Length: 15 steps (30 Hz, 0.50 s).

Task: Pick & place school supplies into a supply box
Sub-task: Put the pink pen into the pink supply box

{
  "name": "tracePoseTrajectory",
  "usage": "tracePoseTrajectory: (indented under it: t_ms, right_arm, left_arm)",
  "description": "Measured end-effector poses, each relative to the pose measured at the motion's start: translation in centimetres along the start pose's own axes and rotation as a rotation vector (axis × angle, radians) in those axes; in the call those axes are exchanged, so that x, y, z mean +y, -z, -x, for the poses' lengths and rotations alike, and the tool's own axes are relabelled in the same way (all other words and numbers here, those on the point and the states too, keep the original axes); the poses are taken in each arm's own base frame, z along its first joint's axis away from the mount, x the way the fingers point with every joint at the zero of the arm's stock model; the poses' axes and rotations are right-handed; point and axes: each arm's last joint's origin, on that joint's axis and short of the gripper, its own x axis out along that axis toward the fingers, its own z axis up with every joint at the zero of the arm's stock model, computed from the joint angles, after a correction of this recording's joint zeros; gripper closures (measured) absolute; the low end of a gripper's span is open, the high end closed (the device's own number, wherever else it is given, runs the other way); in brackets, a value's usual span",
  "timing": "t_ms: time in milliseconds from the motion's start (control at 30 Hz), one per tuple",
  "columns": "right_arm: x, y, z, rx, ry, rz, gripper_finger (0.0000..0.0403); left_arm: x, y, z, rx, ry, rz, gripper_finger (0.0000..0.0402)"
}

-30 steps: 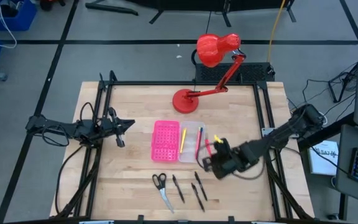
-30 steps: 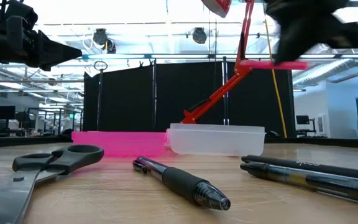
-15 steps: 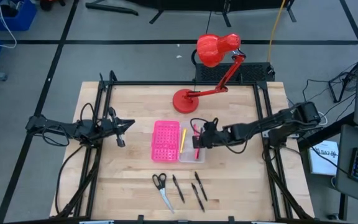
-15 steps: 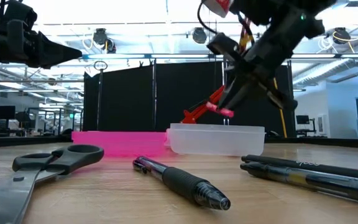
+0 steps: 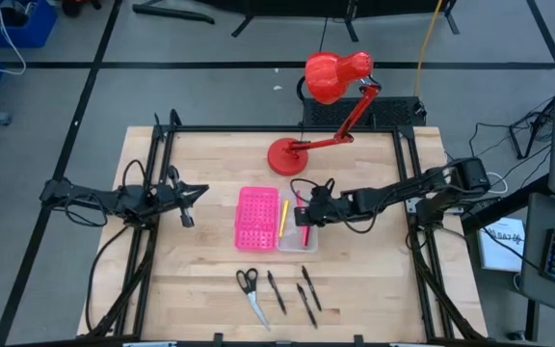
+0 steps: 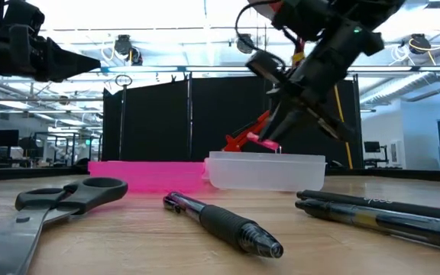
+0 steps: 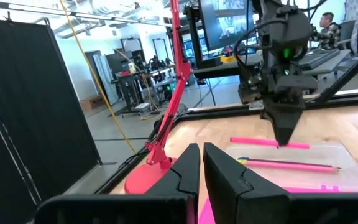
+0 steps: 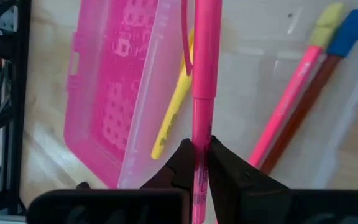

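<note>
The supply box lies open mid-table: pink dotted lid joined to the clear tray. A yellow pen and pink and red-brown pencils lie in the tray. My right gripper hovers over the tray, shut on a pink pen. Black-handled scissors and three black pens lie flat on the table near its near edge. My left gripper waits shut above the table's left part. My right gripper pinches the pink pen's barrel between its two fingers, about midway along, just behind the cap. The fingers come from above, pointing down, and lie across the pen. The pen is lifted clear, roughly level, just above the tray rim.
A red desk lamp stands with its base at the table's far edge, its arm and head reaching beyond the table. Black frame rails run along the left and right sides. Bare wood lies left of the pink lid.
My right gripper has carried the pink pen from the table's near right part toward the far left, to above the clear tray, and has come down toward it. The pen has turned only a little and lies roughly along the tray. The left arm has kept still.
</note>
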Motion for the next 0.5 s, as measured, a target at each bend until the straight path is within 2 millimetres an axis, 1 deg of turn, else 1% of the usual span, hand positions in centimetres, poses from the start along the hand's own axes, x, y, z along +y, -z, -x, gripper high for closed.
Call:
tracePoseTrajectory:
  t_ms: [133, 300, 367, 500]
  right_arm:
    - [1.1, 0.4, -1.6, 0.058, 0.040, 0.026, 0.0385]
    - [1.4, 0.5, -3.5, 0.112, 0.205, 0.043, 0.0385]
    - [1.4, 0.2, -4.0, 0.116, 0.251, 0.050, 0.0385]
    - [1.4, -0.2, -4.2, 0.112, 0.267, 0.058, 0.0385]
  left_arm:
    - [0.0, -0.2, 0.0, -0.015, -0.004, 0.003, 0.0371]
    - [0.0, -0.1, 0.0, -0.011, -0.003, -0.002, 0.0371]
    - [0.0, -0.1, 0.0, -0.011, -0.003, -0.001, 0.0371]
    - [0.0, -0.1, 0.0, -0.006, -0.001, -0.004, 0.0371]
